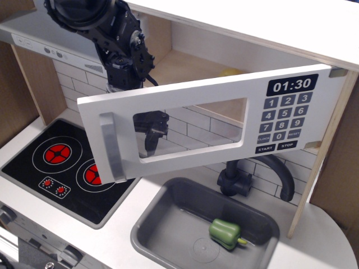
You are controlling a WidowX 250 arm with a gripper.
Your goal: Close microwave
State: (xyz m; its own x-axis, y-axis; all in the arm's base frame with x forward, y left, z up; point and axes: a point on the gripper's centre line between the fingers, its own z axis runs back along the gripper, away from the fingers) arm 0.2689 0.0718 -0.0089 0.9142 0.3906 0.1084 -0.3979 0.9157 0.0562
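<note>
The microwave door (190, 84) is white with a rectangular window, a grey vertical bar handle (112, 147) at its left end, a black clock display reading 01:30 (292, 84) and a grey keypad (286, 117). The door stands swung open toward me, hinged at the right. The black robot arm (120, 50) reaches down behind the door. My gripper (151, 137) shows through the window, pointing down behind the door. Its fingers look close together with nothing between them. A yellow thing (229, 72) lies inside the microwave cavity.
A grey sink (151, 224) holds a green pepper (225, 233). A black faucet (269, 174) stands behind it. A black hob with red burners (59, 159) is at the left. A grey extractor hood (50, 50) hangs above it.
</note>
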